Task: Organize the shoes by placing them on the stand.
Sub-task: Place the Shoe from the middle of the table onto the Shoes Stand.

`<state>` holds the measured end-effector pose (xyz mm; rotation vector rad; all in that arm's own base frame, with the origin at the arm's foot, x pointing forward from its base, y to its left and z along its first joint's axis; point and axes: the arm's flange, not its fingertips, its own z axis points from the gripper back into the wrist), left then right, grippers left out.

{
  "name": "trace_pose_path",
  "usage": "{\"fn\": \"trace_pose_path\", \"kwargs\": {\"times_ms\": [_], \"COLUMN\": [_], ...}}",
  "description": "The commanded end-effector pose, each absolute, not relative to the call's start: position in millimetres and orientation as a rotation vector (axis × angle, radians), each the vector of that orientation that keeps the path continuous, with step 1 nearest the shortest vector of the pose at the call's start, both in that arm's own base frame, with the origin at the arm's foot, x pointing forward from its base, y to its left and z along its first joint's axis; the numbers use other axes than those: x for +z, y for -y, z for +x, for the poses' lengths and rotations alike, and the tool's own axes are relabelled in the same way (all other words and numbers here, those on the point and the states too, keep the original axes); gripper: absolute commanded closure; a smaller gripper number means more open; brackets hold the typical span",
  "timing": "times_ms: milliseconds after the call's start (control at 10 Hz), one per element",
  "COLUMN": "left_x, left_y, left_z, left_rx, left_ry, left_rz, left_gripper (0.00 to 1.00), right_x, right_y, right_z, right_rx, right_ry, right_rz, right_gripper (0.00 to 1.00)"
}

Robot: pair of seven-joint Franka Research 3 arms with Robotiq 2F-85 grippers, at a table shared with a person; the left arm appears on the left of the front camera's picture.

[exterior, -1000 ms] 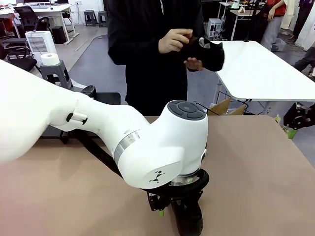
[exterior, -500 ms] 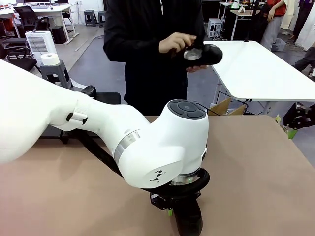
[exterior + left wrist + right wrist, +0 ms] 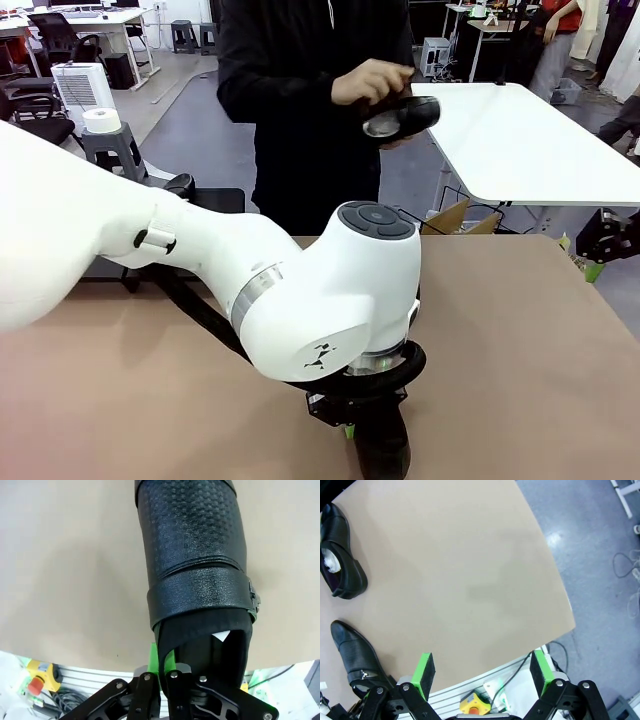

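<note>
Up close, the left wrist view is showing what the arm is hiding in the front view. The left gripper (image 3: 164, 659) is pinching the collar rim of the buckled shoe (image 3: 195, 555), one green pad outside and the other finger inside beside the white paper (image 3: 221, 636). That shoe is lying on the tan table (image 3: 65, 580), its long axis running straight away from the jaws, toe farthest.

In the front view, the person's hand (image 3: 370, 80) is holding another shoe (image 3: 405, 115) beyond the far edge, opening facing the camera.

The right wrist view is showing the right gripper (image 3: 482, 670) spread wide, grasping nothing. Well to its left are lying a paper-stuffed shoe (image 3: 342, 565) and a nearer shoe (image 3: 355, 655).
</note>
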<state>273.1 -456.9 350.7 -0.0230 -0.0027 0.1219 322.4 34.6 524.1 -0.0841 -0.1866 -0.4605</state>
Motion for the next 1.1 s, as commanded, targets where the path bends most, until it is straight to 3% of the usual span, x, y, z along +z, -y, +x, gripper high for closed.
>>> {"fn": "trace_pose_path", "kwargs": {"times_ms": [0,400,600,700,1000], "left_x": [384.3,462.2,469.3,467.3,467.3], "left_y": [418.3,317.8,283.0,316.5,316.5], "left_z": [267.6,259.0,287.4,260.7,260.7], "left_rx": [0.021,-0.061,0.043,-0.036,-0.036], "left_ry": [0.0,0.28,0.258,0.246,0.246], "left_rz": [-0.028,0.129,0.07,0.131,0.131], "left_gripper": [1.0,1.0,1.0,1.0,1.0], "right_x": [522.7,522.7,522.7,522.7,522.7], "right_y": [-34.0,-34.0,-34.0,-34.0,-34.0], "right_z": [320.6,320.6,320.6,320.6,320.6], "right_rx": [-0.462,-0.462,-0.462,-0.462,-0.462], "right_ry": [0.19,0.19,0.19,0.19,0.19], "right_rz": [-0.081,-0.081,-0.081,-0.081,-0.081], "right_gripper": [0.0,0.0,0.0,0.0,0.0]}}
